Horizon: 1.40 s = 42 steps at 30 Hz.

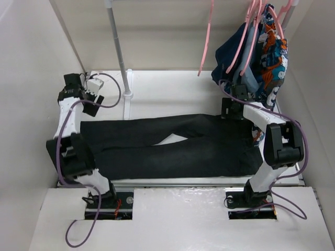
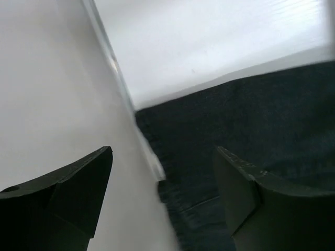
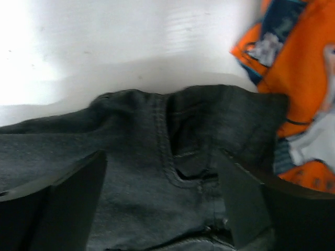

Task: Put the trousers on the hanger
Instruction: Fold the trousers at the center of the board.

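Observation:
The black trousers (image 1: pixel 172 146) lie flat across the white table, leg ends to the left and waist to the right. My left gripper (image 1: pixel 90 106) hovers over the far-left leg end; in its wrist view the gripper (image 2: pixel 163 157) stands open over the dark hem (image 2: pixel 220 136), gripping nothing. My right gripper (image 1: pixel 233 111) hangs over the waist's far corner; its wrist view shows the gripper (image 3: pixel 162 157) open above the waistband and fly (image 3: pixel 183 157). A bare pink hanger (image 1: pixel 205 44) dangles from the rail at the back, apart from both grippers.
A grey upright pole (image 1: pixel 118 47) stands at the back left. At the back right, pink hangers carry a navy garment (image 1: pixel 233 52) and a blue-orange patterned garment (image 1: pixel 272 60), which hangs just beside the right gripper (image 3: pixel 298 78). White walls close in both sides.

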### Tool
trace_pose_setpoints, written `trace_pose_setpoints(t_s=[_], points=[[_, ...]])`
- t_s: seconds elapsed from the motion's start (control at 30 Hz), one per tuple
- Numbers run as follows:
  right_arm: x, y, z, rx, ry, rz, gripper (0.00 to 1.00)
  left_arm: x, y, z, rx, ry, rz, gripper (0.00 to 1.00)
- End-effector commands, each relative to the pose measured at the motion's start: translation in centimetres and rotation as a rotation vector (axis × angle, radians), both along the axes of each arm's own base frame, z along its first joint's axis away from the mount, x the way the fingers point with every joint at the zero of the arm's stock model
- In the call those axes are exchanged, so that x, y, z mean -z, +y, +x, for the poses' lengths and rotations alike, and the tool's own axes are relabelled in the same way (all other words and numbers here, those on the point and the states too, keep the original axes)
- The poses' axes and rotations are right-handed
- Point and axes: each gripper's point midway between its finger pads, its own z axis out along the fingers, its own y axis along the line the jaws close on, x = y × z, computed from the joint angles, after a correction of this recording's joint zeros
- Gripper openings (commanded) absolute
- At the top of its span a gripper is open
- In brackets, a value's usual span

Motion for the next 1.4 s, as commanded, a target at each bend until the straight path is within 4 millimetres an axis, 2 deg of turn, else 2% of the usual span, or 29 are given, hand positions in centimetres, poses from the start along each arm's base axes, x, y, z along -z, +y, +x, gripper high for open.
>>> trace_pose_setpoints(t_s=[0.0,0.03,0.07,0.13,0.17,0.23,0.27,0.3,0.33,0.37,0.4,0.53,0.6,0.63,0.73,0.77,0.8,0.83,0.87,0.9,0.93,1.03,1.07,1.17,1.2,1.23,1.3,1.33,1.37], points=[[-3.5,-2.7,0.1,0.077,-0.071,-0.034,0.92,4.4,2.2,0.0,-0.287,0.076,-0.141,0.75],[-3.5,-3.3,-0.2,0.093,-0.06,-0.044,0.96,5.5,3.1,0.3,-0.337,0.091,-0.155,0.75],[-3.7,-3.9,-0.1,0.107,-0.061,-0.045,0.96,5.8,4.2,0.5,-0.392,0.078,-0.174,0.77],[-4.0,-5.2,0.4,0.141,-0.062,-0.046,1.0,5.9,5.2,1.9,-0.457,0.024,-0.19,0.78],[-3.1,-5.6,0.4,0.149,-0.027,-0.049,1.0,6.9,5.6,2.3,-0.479,0.029,-0.183,0.78],[-2.2,-5.8,0.8,0.14,0.007,-0.039,1.0,7.7,6.9,3.2,-0.518,0.009,-0.144,0.79],[-2.2,-5.8,1.4,0.14,0.011,-0.04,1.0,9.6,7.2,3.3,-0.529,0.054,-0.136,0.79],[-0.8,-5.8,1.3,0.139,0.057,-0.043,1.0,9.8,7.6,3.8,-0.536,0.055,-0.126,0.79],[-0.4,-5.7,1.7,0.127,0.066,-0.041,1.0,10.6,8.0,3.9,-0.549,0.072,-0.11,0.79],[-0.2,-5.4,2.0,0.119,0.076,-0.028,1.0,12.8,8.2,3.6,-0.547,0.126,-0.098,0.79],[0.9,-5.4,1.8,0.118,0.103,-0.03,1.0,13.2,8.4,3.7,-0.544,0.137,-0.084,0.81],[1.6,-5.0,2.9,0.107,0.113,-0.011,1.0,15.5,8.8,2.4,-0.524,0.175,-0.057,0.81],[1.7,-4.6,3.6,0.097,0.114,0.006,1.0,15.8,8.6,2.3,-0.511,0.178,-0.061,0.77],[2.7,-4.5,3.3,0.092,0.145,0.014,1.0,16.7,8.2,1.9,-0.506,0.201,-0.072,0.69],[3.4,-3.9,3.6,0.076,0.157,0.043,0.97,17.6,8.0,1.1,-0.498,0.226,-0.07,0.48],[3.9,-3.6,3.5,0.078,0.167,0.058,0.95,17.8,8.0,1.0,-0.498,0.224,-0.07,0.31],[3.9,-3.6,3.5,0.078,0.167,0.058,0.94,18.1,7.9,0.7,-0.49,0.236,-0.067,0.22],[4.4,-3.4,3.4,0.074,0.18,0.067,0.82,17.7,7.8,0.9,-0.486,0.225,-0.073,0.13],[4.4,-3.4,3.4,0.074,0.18,0.067,0.59,18.0,7.7,0.6,-0.478,0.236,-0.07,0.0],[4.3,-3.4,3.6,0.073,0.171,0.067,0.59,17.4,7.7,0.7,-0.478,0.222,-0.068,0.0],[4.4,-3.7,3.3,0.078,0.176,0.079,0.36,17.4,7.8,0.7,-0.469,0.224,-0.063,0.0],[3.9,-3.9,3.3,0.065,0.159,0.082,0.06,15.7,8.1,1.0,-0.454,0.19,-0.039,0.0],[4.2,-4.3,3.2,0.074,0.16,0.083,0.0,15.2,8.4,1.0,-0.446,0.185,-0.017,0.0],[2.3,-4.5,3.5,0.04,0.122,0.065,0.0,11.9,9.1,1.9,-0.427,0.124,0.016,0.0],[1.5,-4.6,3.9,0.026,0.097,0.057,0.0,10.2,9.3,2.3,-0.411,0.089,0.034,0.0],[0.2,-4.6,3.8,0.015,0.068,0.05,0.0,8.9,9.5,2.7,-0.403,0.067,0.044,0.0],[-1.3,-4.8,3.6,0.019,0.03,0.042,0.0,7.4,9.7,2.4,-0.391,0.063,0.049,0.0],[-3.1,-4.8,3.8,0.009,-0.023,0.036,0.0,6.9,9.6,2.4,-0.375,0.064,0.047,0.0],[-3.9,-4.8,3.9,0.008,-0.051,0.035,0.0,5.9,9.7,2.4,-0.359,0.061,0.06,0.0]])
